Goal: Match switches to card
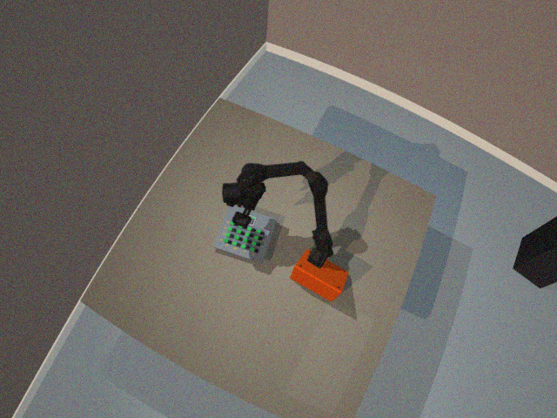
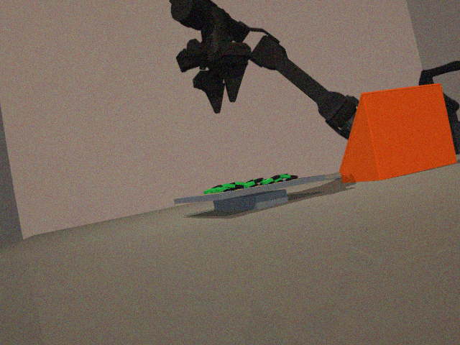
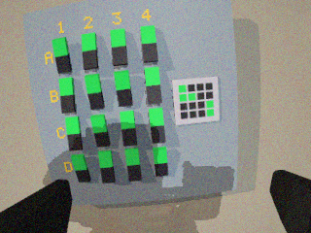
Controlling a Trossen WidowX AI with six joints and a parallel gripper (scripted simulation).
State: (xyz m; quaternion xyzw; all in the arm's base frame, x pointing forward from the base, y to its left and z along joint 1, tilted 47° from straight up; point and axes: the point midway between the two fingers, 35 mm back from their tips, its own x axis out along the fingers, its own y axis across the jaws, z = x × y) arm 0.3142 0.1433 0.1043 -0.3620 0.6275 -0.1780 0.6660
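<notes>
The grey panel (image 1: 224, 250) (image 2: 312, 180) (image 3: 204, 39) carries a four-by-four switch grid, rows A to D, columns 1 to 4. Every switch shows a green far half and a dark near half. The dark halves of A2, A3, A4 and B4 look lighter; which ends are raised I cannot tell surely. The white card (image 3: 216, 97) (image 1: 253, 220) shows, far row first: green, three dark; two green, two dark; three dark, green; three dark, green. My gripper (image 1: 242, 219) (image 2: 225, 106) (image 3: 175, 189) is open and empty, high above the panel. Its shadow covers much of rows C and D.
An orange wedge-shaped block (image 1: 317, 279) (image 2: 408, 134) stands beside the arm's base, off the panel. The panel rests on a smaller grey base (image 2: 237, 203), with its edges overhanging. A black object (image 1: 540, 256) shows at the right edge of the top view.
</notes>
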